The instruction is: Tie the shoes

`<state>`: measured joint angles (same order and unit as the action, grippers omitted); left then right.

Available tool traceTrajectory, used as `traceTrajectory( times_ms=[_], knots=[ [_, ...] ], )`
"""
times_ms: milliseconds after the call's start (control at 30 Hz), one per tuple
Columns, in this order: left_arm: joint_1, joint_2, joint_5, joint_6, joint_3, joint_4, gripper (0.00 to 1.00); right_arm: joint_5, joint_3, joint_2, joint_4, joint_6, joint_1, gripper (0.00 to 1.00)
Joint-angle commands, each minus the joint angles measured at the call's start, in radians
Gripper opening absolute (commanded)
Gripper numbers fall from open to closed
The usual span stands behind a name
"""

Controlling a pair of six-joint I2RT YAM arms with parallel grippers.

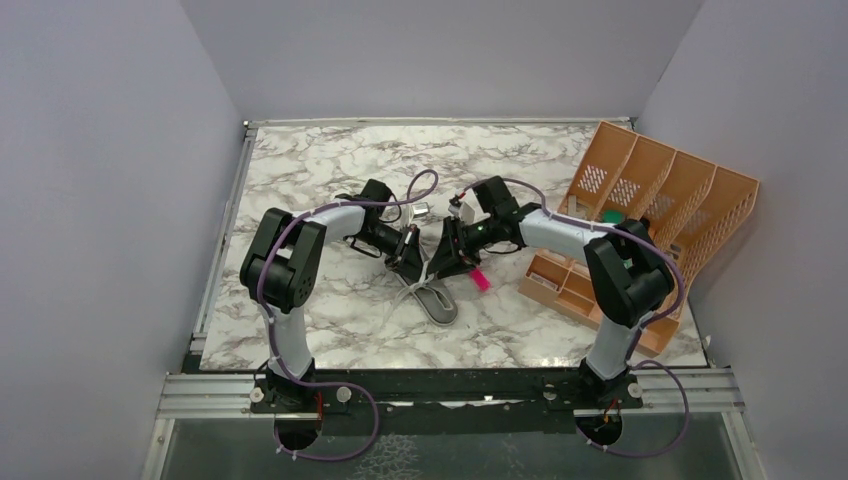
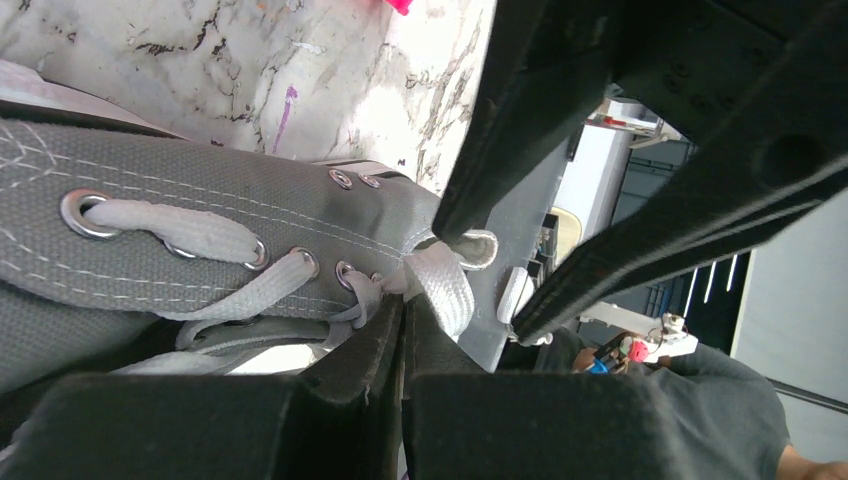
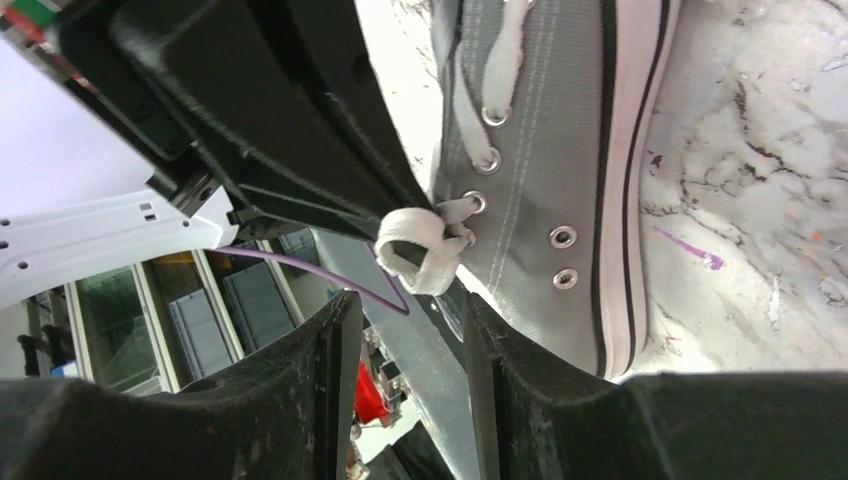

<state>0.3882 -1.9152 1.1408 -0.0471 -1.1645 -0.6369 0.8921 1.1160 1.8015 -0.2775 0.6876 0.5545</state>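
Our left gripper (image 2: 403, 335) is clenched on a white lace (image 2: 445, 285). The two fingers are pressed together, and a loop of the lace curls out from their tips, right at the top eyelets. Our right gripper (image 3: 406, 305) is released. Its fingers stand apart with nothing between them, and in its wrist view the loop sits just at 12 o'clock of the gap. The two sets of fingertips nearly meet.

The lace runs down into the one grey sneaker (image 1: 437, 302), which lies on the marble table (image 1: 330, 170) near its middle, just at 6 o'clock of the grippers. In the right wrist view we count six metal eyelets on its grey side, above the white sole.

One pink bar (image 1: 480, 280) lies on the marble at about 2 o'clock of the sneaker, close to the right gripper.

At 3 o'clock, well apart from the sneaker, stands one orange organiser (image 1: 690, 190) with four slanted slots and low compartments in front. Something green (image 1: 612, 217) shows at the foot of the slots; we cannot tell what it is.

Both arms rise from their bases at 6 o'clock and bend sharply at raised elbows. Their forearms reach inward toward each other, with the wrists pitched down over the sneaker.
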Motion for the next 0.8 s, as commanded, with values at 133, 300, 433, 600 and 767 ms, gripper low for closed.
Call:
traceTrajectory(
  times_ms=[133, 300, 433, 600, 767],
  knots=[
    [0.005, 0.008, 0.043, 0.023, -0.001, 0.007, 0.03, 0.057, -0.047, 0.059, 0.157, 0.057, 0.001, 0.42],
    [0.005, 0.017, 0.051, 0.024, 0.002, 0.007, 0.03, 0.075, -0.047, 0.08, 0.193, 0.071, 0.001, 0.34],
    [0.005, 0.032, 0.002, 0.006, -0.002, 0.007, 0.05, 0.089, -0.073, 0.052, 0.183, 0.078, 0.001, 0.14],
    [-0.001, 0.139, -0.198, -0.088, 0.043, 0.037, 0.45, -0.002, -0.134, -0.09, 0.071, 0.075, 0.002, 0.01],
    [-0.02, 0.326, -0.424, -0.235, 0.134, 0.107, 0.65, -0.13, -0.044, -0.115, -0.128, 0.068, 0.001, 0.01]
  ],
)
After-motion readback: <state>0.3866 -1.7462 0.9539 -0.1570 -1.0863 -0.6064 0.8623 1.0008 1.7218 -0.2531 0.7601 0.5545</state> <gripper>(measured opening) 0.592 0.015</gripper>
